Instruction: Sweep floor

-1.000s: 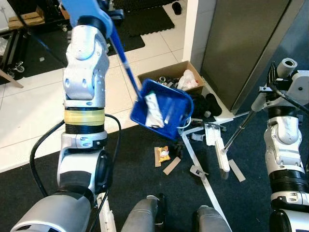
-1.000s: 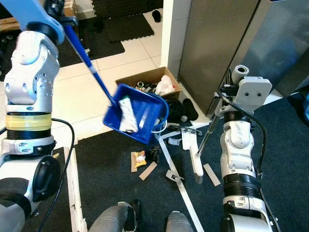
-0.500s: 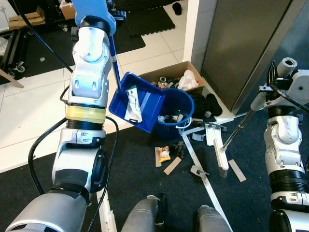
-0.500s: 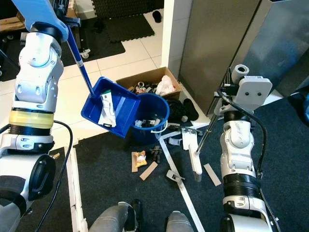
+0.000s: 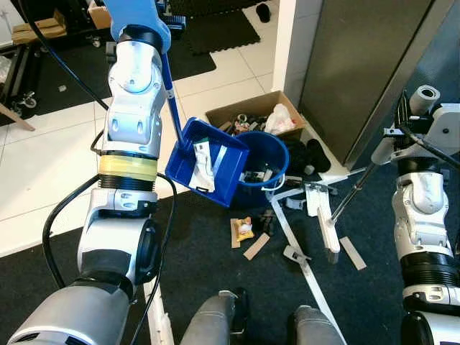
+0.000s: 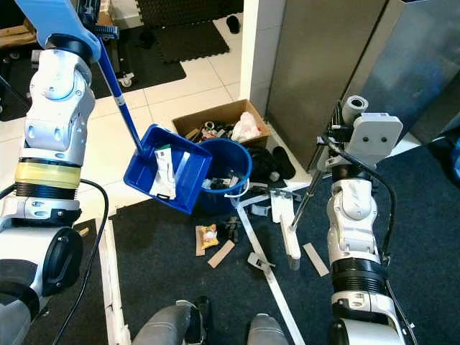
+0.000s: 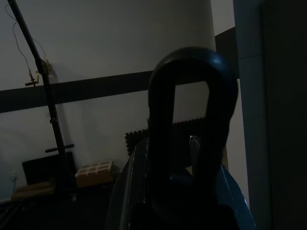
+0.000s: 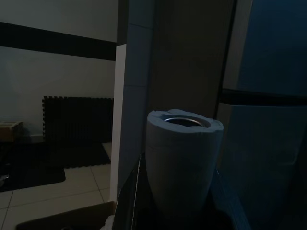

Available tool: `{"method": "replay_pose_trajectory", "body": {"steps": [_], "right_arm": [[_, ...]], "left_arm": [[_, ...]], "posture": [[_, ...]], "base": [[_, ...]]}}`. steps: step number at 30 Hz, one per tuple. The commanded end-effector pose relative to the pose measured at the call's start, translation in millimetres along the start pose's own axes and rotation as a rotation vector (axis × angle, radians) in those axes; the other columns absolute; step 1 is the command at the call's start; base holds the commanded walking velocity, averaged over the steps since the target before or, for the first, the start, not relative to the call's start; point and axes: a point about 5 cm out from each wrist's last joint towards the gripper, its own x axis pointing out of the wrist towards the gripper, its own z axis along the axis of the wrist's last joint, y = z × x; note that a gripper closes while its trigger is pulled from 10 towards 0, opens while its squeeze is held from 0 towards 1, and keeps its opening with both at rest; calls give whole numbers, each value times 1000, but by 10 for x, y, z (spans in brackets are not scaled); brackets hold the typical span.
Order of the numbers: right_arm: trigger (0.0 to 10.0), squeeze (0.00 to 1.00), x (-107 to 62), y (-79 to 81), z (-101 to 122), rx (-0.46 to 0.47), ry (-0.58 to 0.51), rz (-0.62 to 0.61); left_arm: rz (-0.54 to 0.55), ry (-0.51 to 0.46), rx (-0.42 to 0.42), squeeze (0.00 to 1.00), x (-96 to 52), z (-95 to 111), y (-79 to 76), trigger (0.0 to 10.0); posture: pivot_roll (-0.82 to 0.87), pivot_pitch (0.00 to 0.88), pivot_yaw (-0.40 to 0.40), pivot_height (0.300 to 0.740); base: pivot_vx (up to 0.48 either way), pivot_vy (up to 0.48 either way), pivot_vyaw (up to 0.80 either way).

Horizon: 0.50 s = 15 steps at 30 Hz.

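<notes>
Tipping over the bucket (image 5: 264,157), the dustpan (image 5: 212,169) looks light and rigid; left gripper (image 7: 192,143) clenches its handle end, right gripper (image 8: 182,191) clenches the broom (image 5: 338,208).

Blue dustpan (image 5: 212,162), blue bucket (image 5: 267,152), brown cardboard box (image 5: 253,113), dark carpet (image 5: 215,266)

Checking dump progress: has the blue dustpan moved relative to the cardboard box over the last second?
Yes. The blue dustpan has swung toward the robot's left, off the cardboard box side, uncovering the blue bucket whose rim it now overlaps.

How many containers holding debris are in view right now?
3: the blue dustpan tilted beside the blue bucket, and the cardboard box behind them near the wall. Others may be hidden.
</notes>
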Motion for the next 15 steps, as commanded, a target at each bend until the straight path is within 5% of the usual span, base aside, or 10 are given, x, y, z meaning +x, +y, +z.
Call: {"method": "replay_pose_trajectory", "body": {"steps": [1, 15], "right_arm": [[10000, 0, 17, 19, 42, 11, -19, 3], [10000, 0, 13, 14, 31, 14, -14, 0]], "left_arm": [[16, -107, -6, 0, 66, 226, 28, 10000], [17, -109, -6, 0, 76, 217, 30, 10000]], "posture": [[-59, 59, 65, 740], [-58, 62, 65, 740]], "base": [[341, 0, 0], [329, 0, 0]]}}
